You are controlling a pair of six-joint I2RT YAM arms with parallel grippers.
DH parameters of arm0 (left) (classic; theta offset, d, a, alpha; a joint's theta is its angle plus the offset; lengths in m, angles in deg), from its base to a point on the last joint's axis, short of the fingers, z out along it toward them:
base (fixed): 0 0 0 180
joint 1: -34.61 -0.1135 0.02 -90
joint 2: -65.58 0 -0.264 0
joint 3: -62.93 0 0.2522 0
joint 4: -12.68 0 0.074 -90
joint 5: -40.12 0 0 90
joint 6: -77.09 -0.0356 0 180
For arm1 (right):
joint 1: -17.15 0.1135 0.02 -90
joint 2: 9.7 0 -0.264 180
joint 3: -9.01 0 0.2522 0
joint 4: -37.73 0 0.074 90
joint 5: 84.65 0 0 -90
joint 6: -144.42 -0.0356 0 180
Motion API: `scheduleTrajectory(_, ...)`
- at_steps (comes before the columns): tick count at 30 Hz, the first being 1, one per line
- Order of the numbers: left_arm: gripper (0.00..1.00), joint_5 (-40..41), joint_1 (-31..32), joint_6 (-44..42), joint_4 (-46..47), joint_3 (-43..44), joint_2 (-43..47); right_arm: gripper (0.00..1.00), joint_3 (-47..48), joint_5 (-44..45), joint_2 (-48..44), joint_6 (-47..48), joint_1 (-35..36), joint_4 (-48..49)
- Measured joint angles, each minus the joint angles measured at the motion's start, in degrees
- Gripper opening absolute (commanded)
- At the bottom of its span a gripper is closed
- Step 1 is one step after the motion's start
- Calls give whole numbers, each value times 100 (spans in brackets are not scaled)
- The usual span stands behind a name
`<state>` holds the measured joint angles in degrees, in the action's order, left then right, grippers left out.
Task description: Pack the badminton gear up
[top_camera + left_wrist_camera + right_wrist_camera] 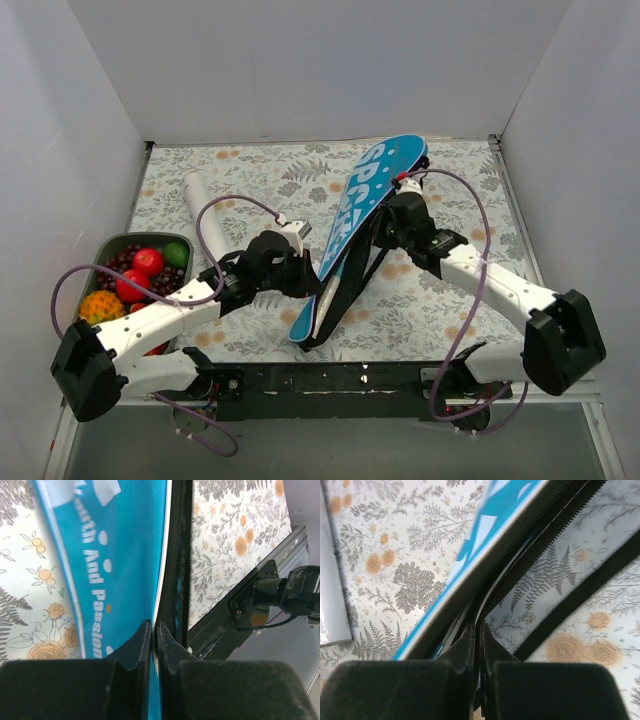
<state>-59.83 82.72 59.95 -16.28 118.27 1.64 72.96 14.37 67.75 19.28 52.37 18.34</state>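
— Blue cover (365,215), item one: position?
— Long axis slants from the middle of the near edge up toward the far edge, right of centre. It stands partly on its side, white lettering facing left.
— Left gripper (153,627)?
— At the cover's near, narrow end, fingers pressed together on its white-piped rim. The blue face lies to their left, the black zip teeth (189,555) to their right.
— Right gripper (477,630)?
— Farther up the same long edge, toward the wide end, fingers together on a thin dark lip of the opening. A black strap (580,595) lies loose on the table just beside it.
— Relation that matters?
— Both grips sit on one edge, the gaping seam running between them. I judge either arm can work along that line, with the left nearer the handle end.
— White cardboard tube (205,205)?
— Toward the far-left corner, lying flat, well apart from both grippers, beside the dark fruit tray (105,245).
— Not accounted for?
— Shuttlecocks: none visible. Whether the cover holds anything besides the racket whose handle shows in the opening cannot be told, and the zip puller is not seen
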Motion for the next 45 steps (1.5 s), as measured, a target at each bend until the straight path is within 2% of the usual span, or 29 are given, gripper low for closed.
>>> scheduleTrajectory(6,0,608,0,-155,-997,1014,140,1,162,339,-1082,345,-9,-756)
scheduleTrajectory(10,0,909,-4,-326,-1340,1526,105,1,271,387,-1156,455,28,-1132)
scheduleTrajectory(14,0,1001,-2,-348,-1425,1521,-9,1,52,452,-1276,514,133,-1346)
scheduleTrajectory(19,0,1174,0,-378,-1397,1086,-87,1,-177,437,-1276,509,216,-1412)
scheduleTrajectory(28,0,1725,-48,-710,-1276,1062,-743,2,-208,330,-1005,492,234,-1390)
scheduleTrajectory(33,0,1969,-125,-901,-1145,1062,-1047,20,-223,125,-636,481,234,-1386)
scheduleTrajectory(36,0,2046,-168,-988,-1054,1051,-1176,33,-398,-81,-586,472,238,-1381)
scheduleTrajectory(37,0,2055,-195,-1012,-988,1032,-1207,40,-463,-157,-599,474,243,-1397)
scheduleTrajectory(45,0,2144,-466,-1139,-627,776,-1486,47,-568,-535,-999,535,310,-1805)
